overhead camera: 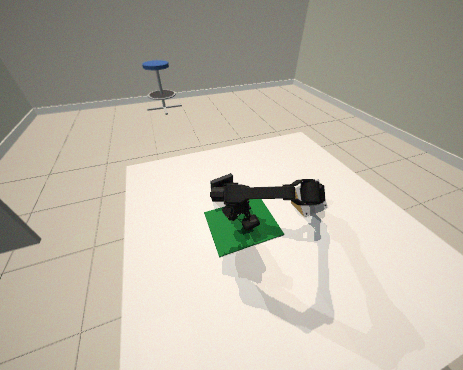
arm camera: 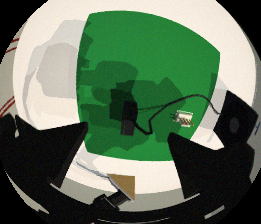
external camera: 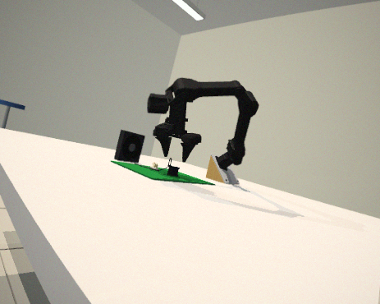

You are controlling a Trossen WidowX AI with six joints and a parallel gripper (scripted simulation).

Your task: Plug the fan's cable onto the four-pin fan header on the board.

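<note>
A green board (overhead camera: 229, 239) (external camera: 147, 172) (arm camera: 153, 41) lies flat on the white table (overhead camera: 184, 304). A black fan (overhead camera: 221, 181) (external camera: 130, 146) (arm camera: 236, 122) stands at the board's edge. Its thin cable (arm camera: 199, 98) runs across the board to a black plug (external camera: 172, 169) (arm camera: 126, 118), which lies on the board. The small white four-pin header (external camera: 155, 166) (arm camera: 184, 117) is a short way from the plug and apart from it. My gripper (external camera: 176, 153) (arm camera: 129, 132) hangs above the plug with its fingers pointing down. It is open wide and holds nothing.
A tan wedge (overhead camera: 299, 208) (external camera: 214, 169) (arm camera: 123, 185) sits at the arm's base, just beside the board. A blue stool (overhead camera: 156, 65) (external camera: 8, 103) stands far off on the tiled floor. The table edges are well away from the board.
</note>
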